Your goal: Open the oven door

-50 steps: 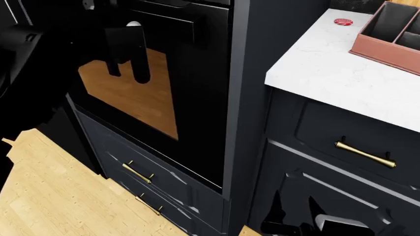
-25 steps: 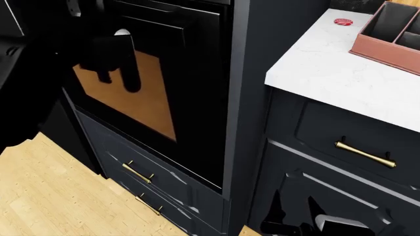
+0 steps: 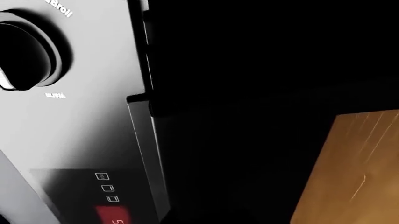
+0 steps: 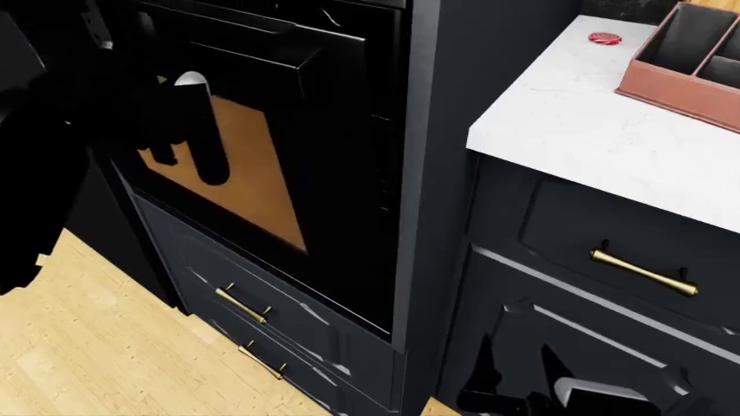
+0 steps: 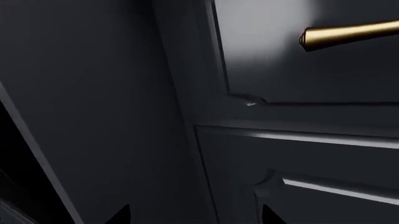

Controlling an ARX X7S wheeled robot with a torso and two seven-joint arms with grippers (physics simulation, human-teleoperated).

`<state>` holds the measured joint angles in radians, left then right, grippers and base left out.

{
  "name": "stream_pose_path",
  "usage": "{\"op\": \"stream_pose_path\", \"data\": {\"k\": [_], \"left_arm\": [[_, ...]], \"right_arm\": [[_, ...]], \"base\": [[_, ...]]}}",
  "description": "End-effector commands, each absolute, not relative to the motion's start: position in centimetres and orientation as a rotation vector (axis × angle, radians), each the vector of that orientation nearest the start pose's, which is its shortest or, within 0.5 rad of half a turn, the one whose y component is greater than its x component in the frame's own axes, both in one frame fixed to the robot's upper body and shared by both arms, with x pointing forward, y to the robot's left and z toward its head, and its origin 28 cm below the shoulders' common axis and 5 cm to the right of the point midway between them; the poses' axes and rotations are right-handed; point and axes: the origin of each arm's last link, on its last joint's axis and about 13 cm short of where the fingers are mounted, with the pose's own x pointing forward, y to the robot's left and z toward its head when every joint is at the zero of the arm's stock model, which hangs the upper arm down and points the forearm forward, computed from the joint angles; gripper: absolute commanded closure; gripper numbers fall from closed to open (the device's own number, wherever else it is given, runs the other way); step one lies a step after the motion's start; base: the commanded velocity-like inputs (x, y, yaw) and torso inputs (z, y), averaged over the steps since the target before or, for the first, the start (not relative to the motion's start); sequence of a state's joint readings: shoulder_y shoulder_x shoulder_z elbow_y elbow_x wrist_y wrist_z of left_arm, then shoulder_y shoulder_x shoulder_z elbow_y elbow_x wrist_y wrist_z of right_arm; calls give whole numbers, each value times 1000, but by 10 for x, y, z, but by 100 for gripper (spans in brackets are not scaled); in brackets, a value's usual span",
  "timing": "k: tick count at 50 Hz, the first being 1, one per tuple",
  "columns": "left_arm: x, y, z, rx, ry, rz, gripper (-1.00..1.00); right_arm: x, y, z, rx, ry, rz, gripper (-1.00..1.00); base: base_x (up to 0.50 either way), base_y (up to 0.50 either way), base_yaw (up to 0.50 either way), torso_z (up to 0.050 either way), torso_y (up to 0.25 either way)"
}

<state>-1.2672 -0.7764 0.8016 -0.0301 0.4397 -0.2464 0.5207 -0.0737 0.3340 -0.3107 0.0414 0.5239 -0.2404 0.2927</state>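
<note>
The oven door [image 4: 335, 173] is glossy black with an amber window [image 4: 249, 173] and a black bar handle [image 4: 266, 52] along its top edge. Its top leans out from the frame. My left gripper [image 4: 189, 165] is at the handle's left part; its two dark fingers hang down apart across the window, amber showing between them. The left wrist view shows the door [image 3: 249, 140], the window [image 3: 355, 172] and the grey control panel [image 3: 74, 121], but not the jaws. My right gripper [image 4: 518, 371] is low by the cabinet, its tips [image 5: 194, 217] wide apart and empty.
Navy drawers with brass handles [image 4: 243, 305] sit under the oven. On the right are a drawer with a brass handle [image 4: 644, 271] and a white countertop [image 4: 567, 113] with a pink organiser [image 4: 688, 61] and a red cap [image 4: 605, 38]. Wooden floor [image 4: 93, 347] lies lower left.
The door's top edge has tilted further out. My left gripper has moved left and slightly down with it. The right arm has not moved.
</note>
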Motion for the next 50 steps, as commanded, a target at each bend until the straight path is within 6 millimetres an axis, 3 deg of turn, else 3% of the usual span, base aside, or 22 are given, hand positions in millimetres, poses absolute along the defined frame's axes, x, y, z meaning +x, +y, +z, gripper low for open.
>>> {"op": "stream_pose_path", "data": {"k": [1,30,50], "left_arm": [[313,298,333,1519,-352,-279,100],[279,309,323,1516,-297,-255,100],[249,318,302,1476,-252,-215,100]], "right_arm": [[183,-116,0,216,33,-50,-100],[180,-116,-1,224,31,-43,-100],[180,-115,-2,227,33,-37,-100]], "base": [[2,-2,-3,0,0],[0,-2,-2,0,2],[0,-3,-2,0,2]]}}
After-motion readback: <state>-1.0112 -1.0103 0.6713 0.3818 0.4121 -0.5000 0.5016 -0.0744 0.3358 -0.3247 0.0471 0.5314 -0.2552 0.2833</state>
